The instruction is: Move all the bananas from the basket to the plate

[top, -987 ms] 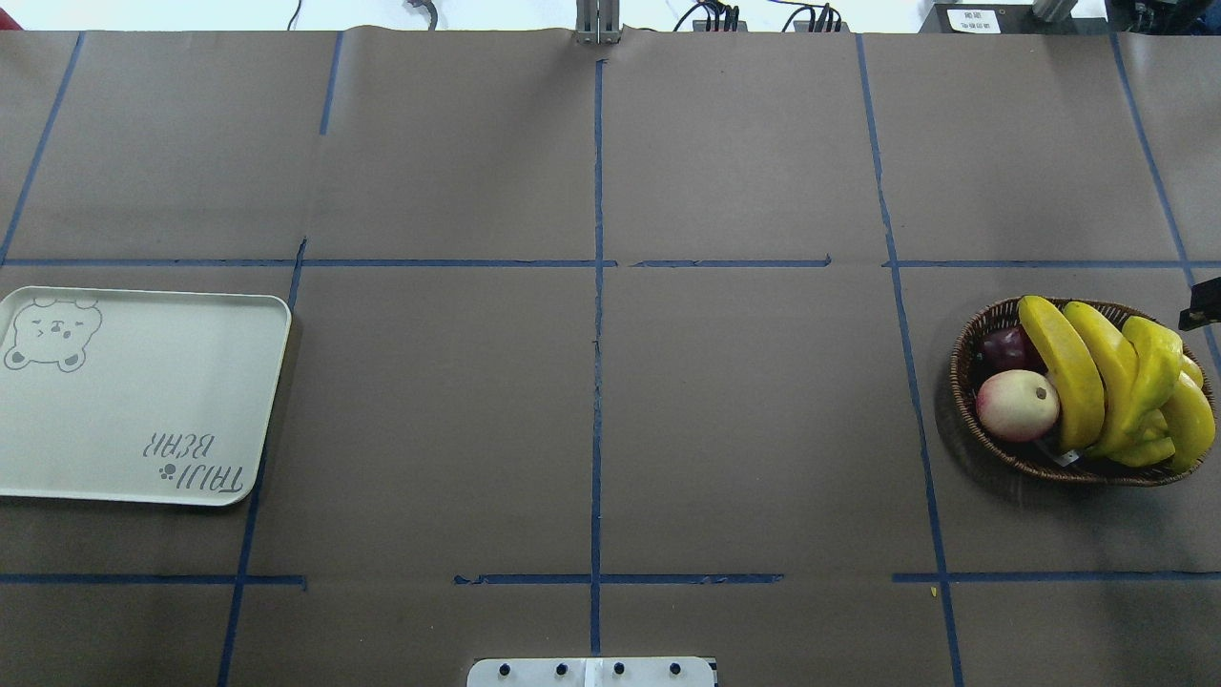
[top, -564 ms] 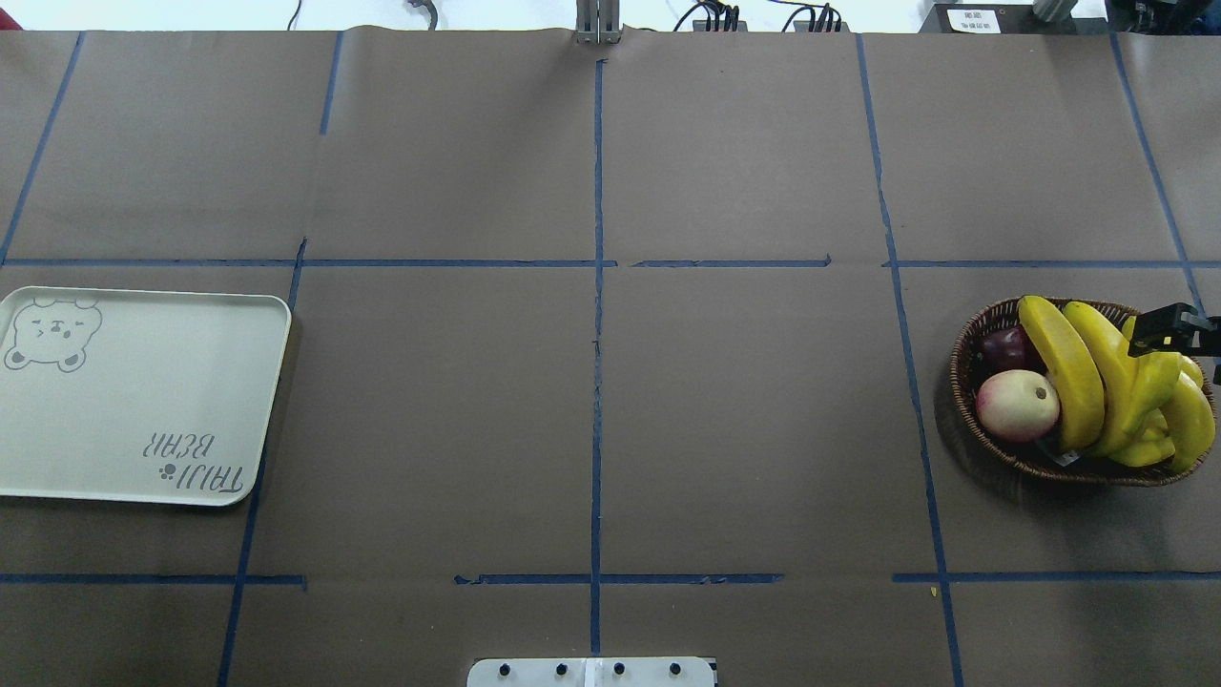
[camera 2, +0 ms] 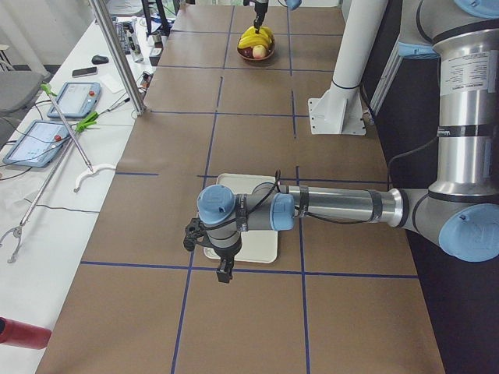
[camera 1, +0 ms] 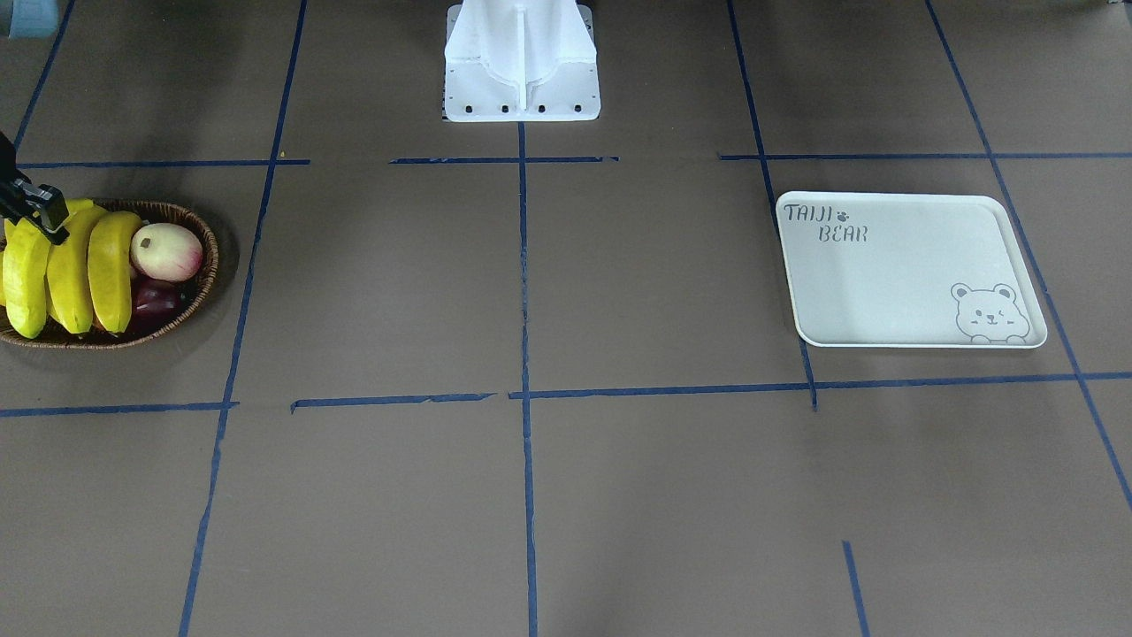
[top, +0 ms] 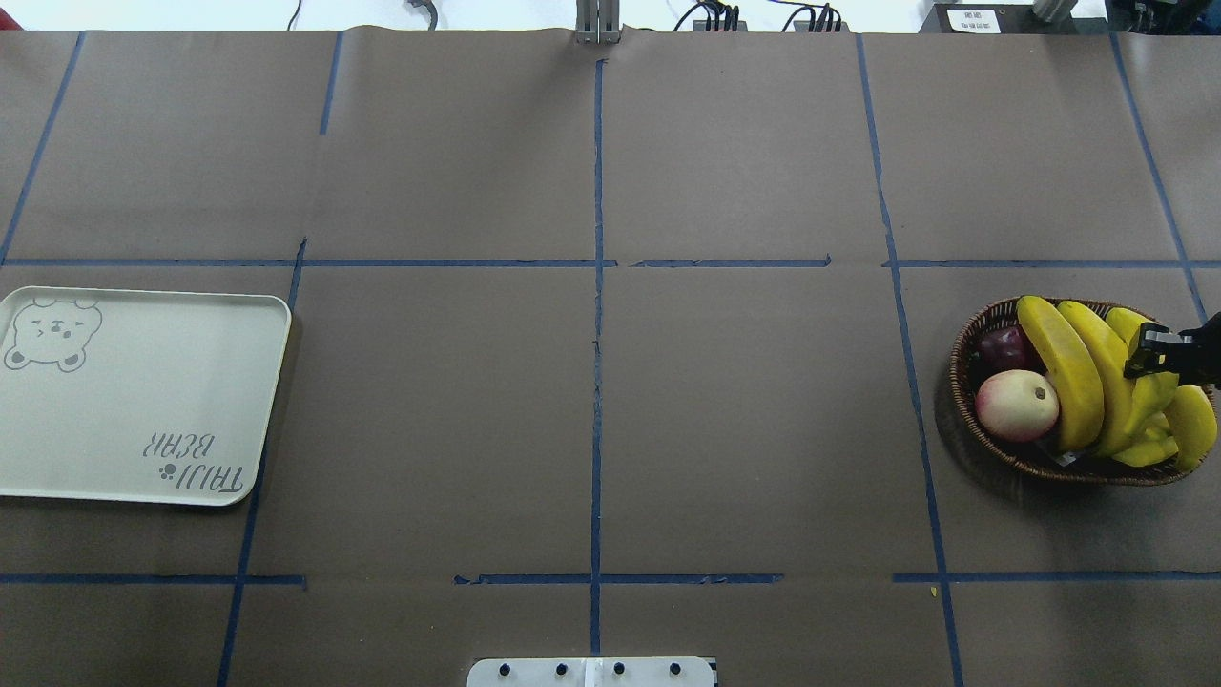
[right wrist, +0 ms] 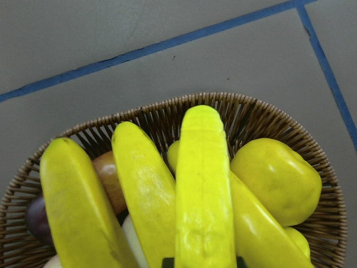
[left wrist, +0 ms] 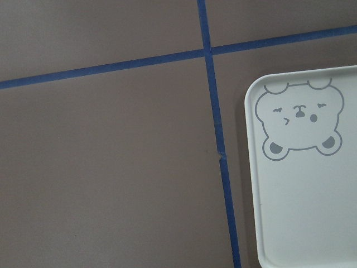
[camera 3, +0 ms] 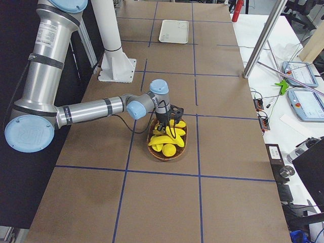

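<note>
Several yellow bananas [top: 1064, 367] lie side by side in the brown wicker basket [top: 963, 377] at the table's right end. They also show in the front view [camera 1: 71, 265] and fill the right wrist view [right wrist: 203, 184]. My right gripper [top: 1149, 355] hangs over the third banana from the left with its jaws closing around it; it also shows in the front view [camera 1: 40, 208]. The off-white bear plate [top: 143, 401] lies bare at the left end. My left gripper [camera 2: 224, 271] hovers by the plate's edge [camera 2: 261, 249]; I cannot tell whether it is open.
The basket also holds a pink-white peach [top: 1017, 404], a dark purple fruit [top: 1002, 345] and a plump yellow fruit [right wrist: 276, 178]. Blue tape lines grid the brown table. The white robot base [camera 1: 522, 62] stands at the near middle edge.
My right gripper has come in from the right edge, moving left and down over the bananas in the basket. The fruit and the plate have not moved.
</note>
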Robot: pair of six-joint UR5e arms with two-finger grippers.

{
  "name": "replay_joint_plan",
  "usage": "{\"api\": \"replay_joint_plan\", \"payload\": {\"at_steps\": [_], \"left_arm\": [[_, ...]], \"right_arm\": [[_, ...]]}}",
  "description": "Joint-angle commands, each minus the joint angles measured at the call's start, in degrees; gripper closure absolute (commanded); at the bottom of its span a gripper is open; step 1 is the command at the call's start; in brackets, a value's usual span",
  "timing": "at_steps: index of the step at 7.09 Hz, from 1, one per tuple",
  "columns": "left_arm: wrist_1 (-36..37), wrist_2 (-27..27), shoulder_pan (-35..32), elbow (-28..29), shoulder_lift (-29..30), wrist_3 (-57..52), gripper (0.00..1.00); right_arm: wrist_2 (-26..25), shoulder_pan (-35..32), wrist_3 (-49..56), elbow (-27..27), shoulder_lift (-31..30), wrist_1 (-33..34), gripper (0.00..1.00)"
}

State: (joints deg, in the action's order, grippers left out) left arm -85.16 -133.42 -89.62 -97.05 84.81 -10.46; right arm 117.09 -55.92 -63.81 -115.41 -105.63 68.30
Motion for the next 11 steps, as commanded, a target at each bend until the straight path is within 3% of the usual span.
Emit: {"api": "replay_joint_plan", "payload": {"at_steps": [1,2,4,5,6,8,9,10,11], "left_arm": [[0.0,0.0,0.06,-0.77,0.09,0.0,0.0],[0.0,0.0,0.06,-1.56,0.26,-0.26,0.0],[-3.14,0.44,6.08,-1.74,3.49,-0.09,0.0],[-7.86,0.44,6.38,-0.18,7.52,0.0,0.0],[-8.35,-0.08,6.56,-0.51,7.99,1.57,0.0],[-15.07,-0.26,12.16,-1.57,10.19,22.34,0.0],[-19.12,-0.26,16.36,-2.0,10.28,28.68,0.0],[-25.08,-0.26,20.76,-3.05,10.28,41.7,0.0],[-31.49,-0.26,26.37,-2.97,10.46,49.06,0.0]], "right_arm": [[0.94,-5.21,2.35,-4.02,-0.19,0.16,1.0],[2.34,-8.04,6.72,-5.43,0.42,0.51,1.0],[3.4,-7.11,7.03,-4.4,9.08,-0.1,0.99],[3.14,-4.14,7.46,-4.22,11.65,-0.19,0.97],[2.79,0.07,6.77,-3.95,14.89,-0.1,0.97],[3.23,5.0,5.46,-3.86,18.96,-0.45,0.95],[2.97,8.34,-2.91,-2.47,21.14,-7.76,0.97],[2.27,12.81,-11.08,1.02,22.82,-18.88,0.97],[-1.74,14.94,-13.6,5.32,27.79,-23.61,0.97]]}}
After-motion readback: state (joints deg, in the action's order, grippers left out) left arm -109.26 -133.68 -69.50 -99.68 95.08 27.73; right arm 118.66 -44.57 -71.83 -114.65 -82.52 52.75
